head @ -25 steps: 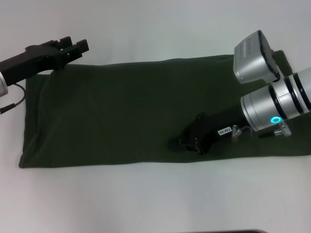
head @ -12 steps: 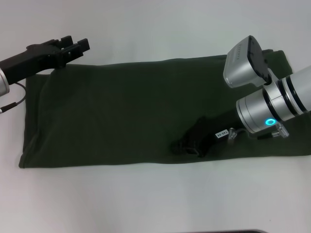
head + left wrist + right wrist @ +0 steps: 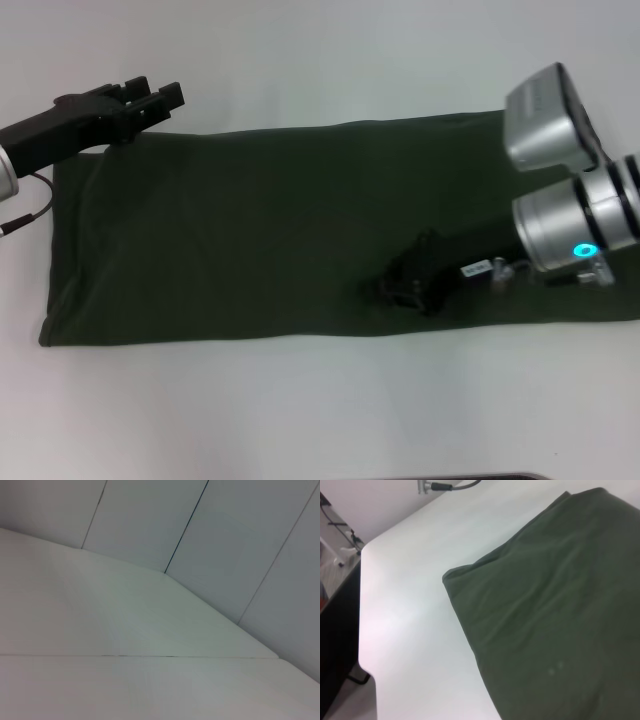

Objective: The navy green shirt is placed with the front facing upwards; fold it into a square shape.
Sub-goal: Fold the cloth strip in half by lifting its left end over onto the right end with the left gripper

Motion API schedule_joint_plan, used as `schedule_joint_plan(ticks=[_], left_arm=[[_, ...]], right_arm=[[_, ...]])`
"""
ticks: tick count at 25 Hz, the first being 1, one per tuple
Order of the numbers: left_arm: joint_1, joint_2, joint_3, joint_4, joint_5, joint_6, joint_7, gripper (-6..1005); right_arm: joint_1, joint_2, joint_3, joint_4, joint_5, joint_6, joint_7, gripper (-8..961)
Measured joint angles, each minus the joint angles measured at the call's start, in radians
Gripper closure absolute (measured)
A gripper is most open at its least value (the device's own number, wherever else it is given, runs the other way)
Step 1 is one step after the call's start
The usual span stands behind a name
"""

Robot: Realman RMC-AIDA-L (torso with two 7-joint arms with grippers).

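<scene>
From the head camera, the navy green shirt (image 3: 300, 230) is lying as a long folded band across the white table (image 3: 320, 410), plain dark cloth up, no lettering showing. The right gripper (image 3: 405, 287) is sitting low over the band's near right part; set against the earlier head frames, it is drifting slightly back toward the robot's right, its wrist housing sliding outward with it. Its dark fingers are merging with the cloth, so I cannot tell how far apart they are or whether they are pinching any fabric. The left gripper (image 3: 150, 100) is hovering at the band's far left corner in the same spot as before, its jaws looking parted and holding nothing. The left wrist camera is showing only bare table and wall panels. The right wrist camera is showing the shirt (image 3: 555, 610) lying flat with a rounded folded corner. The small shift suggests the right arm is pulling at the cloth, with the crosswise fold into a square still to do.
</scene>
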Motion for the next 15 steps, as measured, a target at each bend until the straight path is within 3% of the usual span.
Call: schedule_joint_plan(ticks=[10, 15], left_arm=[[0.002, 0.000, 0.000, -0.006, 0.000, 0.003, 0.000, 420], [-0.004, 0.000, 0.000, -0.015, 0.000, 0.001, 0.007, 420]], right_arm=[[-0.161, -0.057, 0.088, -0.038, -0.006, -0.081, 0.009, 933], [-0.209, -0.072, 0.118, -0.037, -0.008, -0.087, 0.009, 933]])
